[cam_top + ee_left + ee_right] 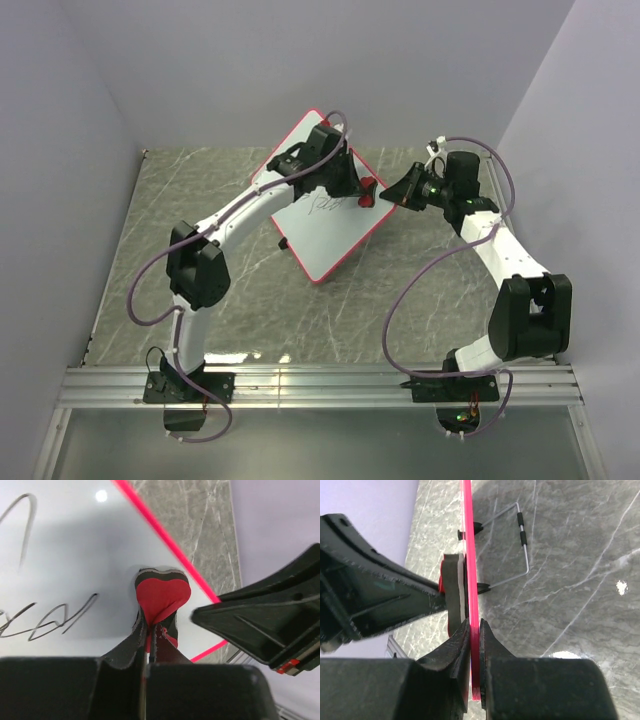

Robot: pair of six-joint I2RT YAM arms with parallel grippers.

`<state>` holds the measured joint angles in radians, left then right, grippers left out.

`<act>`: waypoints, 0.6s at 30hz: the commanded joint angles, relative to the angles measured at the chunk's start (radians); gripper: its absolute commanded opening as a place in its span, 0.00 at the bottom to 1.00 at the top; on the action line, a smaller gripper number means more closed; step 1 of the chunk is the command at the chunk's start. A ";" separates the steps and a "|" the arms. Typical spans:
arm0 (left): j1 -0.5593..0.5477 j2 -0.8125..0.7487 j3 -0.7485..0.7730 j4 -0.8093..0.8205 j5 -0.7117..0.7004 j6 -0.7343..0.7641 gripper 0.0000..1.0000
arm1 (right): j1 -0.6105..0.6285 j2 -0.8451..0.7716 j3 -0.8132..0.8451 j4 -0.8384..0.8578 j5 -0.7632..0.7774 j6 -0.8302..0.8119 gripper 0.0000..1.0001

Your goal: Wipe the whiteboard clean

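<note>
The left arm stretches out over the whiteboard (335,240), which stands tilted on the desk (430,290); the left gripper (150,630) is pinching a red-and-black eraser (162,596) held against the white face, near the board's red rim and beside black scribbles (55,617). The right arm bends in from the board's right side; the right gripper (474,630) is clamped on that rim. From above, the left arm hides much of the board's upper half.

Open tabletop (160,200) left of the whiteboard (330,235); at its right rim, right claw (385,198) just beside the eraser (366,190).
</note>
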<state>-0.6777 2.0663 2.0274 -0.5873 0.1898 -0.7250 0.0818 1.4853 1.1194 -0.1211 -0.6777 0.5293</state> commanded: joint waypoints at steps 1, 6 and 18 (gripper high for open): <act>0.044 -0.020 -0.110 0.030 -0.026 -0.042 0.00 | 0.001 -0.007 -0.010 -0.060 0.029 -0.026 0.00; 0.131 -0.049 -0.298 0.040 -0.072 -0.065 0.00 | -0.001 -0.010 -0.015 -0.066 0.032 -0.035 0.00; 0.202 -0.077 -0.509 0.030 -0.090 -0.063 0.00 | 0.001 0.007 -0.013 -0.060 0.033 -0.029 0.00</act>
<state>-0.4412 1.9350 1.5452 -0.4797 0.1574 -0.8082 0.0776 1.4853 1.1053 -0.1268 -0.6899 0.4850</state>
